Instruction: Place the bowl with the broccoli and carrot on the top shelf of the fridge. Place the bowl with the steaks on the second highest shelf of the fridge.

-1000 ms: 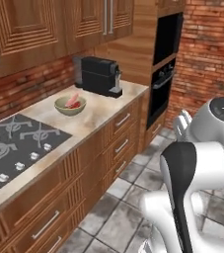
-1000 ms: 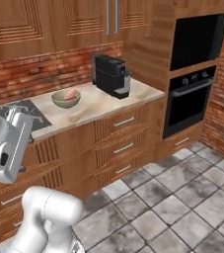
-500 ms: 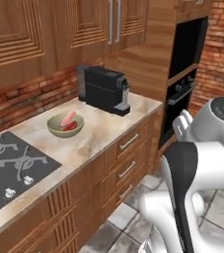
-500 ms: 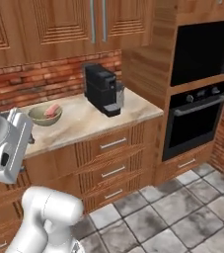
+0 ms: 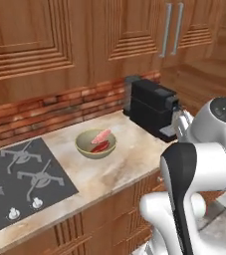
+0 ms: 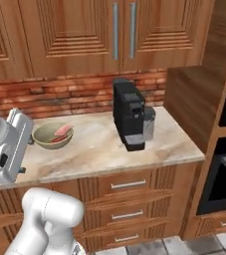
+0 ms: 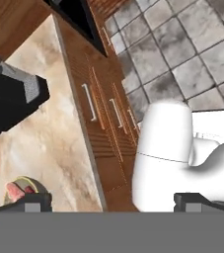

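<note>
Steak bowl waits on the counter, jaws wide and empty.
Left base view: olive-green round ceramic bowl (image 5: 96,144) of red raw steaks (image 5: 100,140) sits left of the black boxy coffee machine (image 5: 151,107). Right base view: same. Hand view: bowl nearer than the machine; likely rigid, slick, so pinch its rim.

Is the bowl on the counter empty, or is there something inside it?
Not empty. The bowl stands upright on the counter and holds red and pink steaks, seen inside its rim in both base views.

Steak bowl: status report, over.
Gripper open, empty, off the counter edge. Steak bowl on the counter between cooktop and coffee machine, untouched. Nothing around it.
</note>
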